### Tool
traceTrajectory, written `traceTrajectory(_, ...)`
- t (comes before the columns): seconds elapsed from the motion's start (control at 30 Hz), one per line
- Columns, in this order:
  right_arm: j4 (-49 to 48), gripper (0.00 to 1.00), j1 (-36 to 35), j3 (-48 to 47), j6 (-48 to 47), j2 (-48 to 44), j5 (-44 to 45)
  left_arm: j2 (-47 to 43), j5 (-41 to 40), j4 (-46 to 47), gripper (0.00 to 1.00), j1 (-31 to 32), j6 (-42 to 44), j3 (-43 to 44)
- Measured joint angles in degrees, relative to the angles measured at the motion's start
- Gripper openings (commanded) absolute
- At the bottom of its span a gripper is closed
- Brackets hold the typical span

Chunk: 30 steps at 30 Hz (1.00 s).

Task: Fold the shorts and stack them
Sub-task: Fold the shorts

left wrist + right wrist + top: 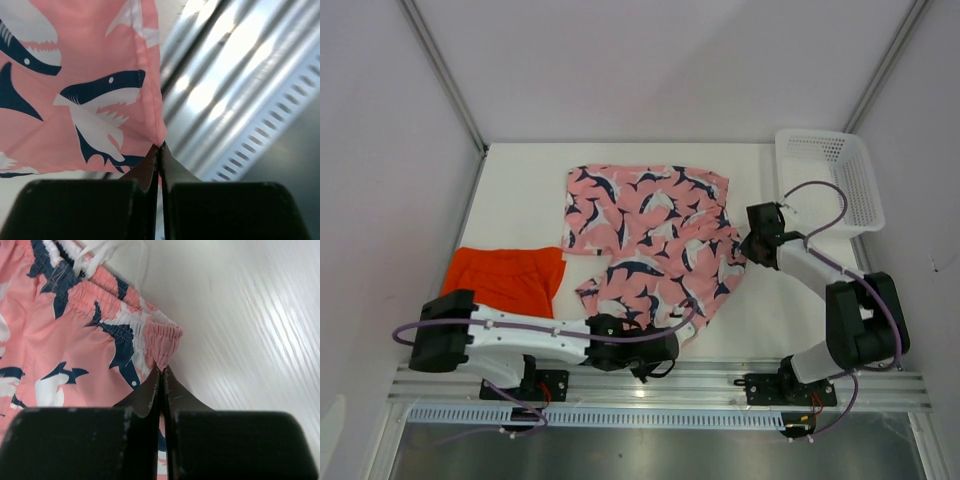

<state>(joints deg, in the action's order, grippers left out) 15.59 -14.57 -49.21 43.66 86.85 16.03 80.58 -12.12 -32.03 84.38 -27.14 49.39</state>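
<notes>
Top external view: the pink fabric shorts with a navy-and-white shark print lie rumpled at the middle of the white table. Their bulk runs on a slant from far left to near right. The plain bright orange fabric shorts lie flat on the table's left side, close to the pink pair, as a rough rectangle with its long side running left to right. The white plastic mesh basket stands at the far right corner, and both pairs lie on the table outside it. The left gripper sits at the pink pair's near edge, and the right gripper at its right edge.

Left wrist view: the left gripper has its fingers pressed together on a hemmed corner of the pink shorts. The ribbed metal rail at the table's near edge is just beside it.

Right wrist view: the right gripper pinches the gathered elastic waistband corner of the pink shorts. Its jaws are closed on the cloth, and a white drawstring lies farther along the band.
</notes>
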Motion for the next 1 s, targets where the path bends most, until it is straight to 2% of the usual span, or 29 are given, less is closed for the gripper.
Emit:
traceTrajectory(0.1, 4.7, 0.0, -2.3, 4.3, 0.3, -6.8, 0.4, -5.4, 1.3, -4.6, 0.0, 2.7, -2.6, 3.1)
traceTrajectory(0.23, 12.6, 0.0, -3.6, 6.6, 0.9, -15.8, 1.8, -12.7, 0.2, -12.0, 0.0, 2.4, -5.4, 8.9)
traceTrajectory(0.33, 18.4, 0.0, -3.1, 6.0, 1.6, -22.1, 3.5, -17.7, 0.3, -16.1, 0.0, -0.6, -5.6, 13.1)
traceTrajectory(0.43, 24.1, 0.0, -2.5, 2.6, 1.7, -24.4, 5.0, -20.9, 0.3, -19.2, 0.0, -6.2, -4.5, 17.0)
traceTrajectory(0.6, 29.2, 0.0, -0.6, -6.4, 1.2, -21.8, 6.3, -20.4, 0.6, -21.9, 0.0, -17.5, 1.0, 22.0)
traceTrajectory(0.8, 32.1, 0.0, 2.9, -18.9, 0.6, -11.5, 6.4, -14.6, 2.3, -21.5, 0.0, -33.4, 8.9, 23.6)
traceTrajectory(1.0, 33.4, 0.0, 5.2, -27.2, 0.5, -3.7, 5.1, -6.9, 2.4, -20.7, 0.0, -41.2, 14.6, 32.0)
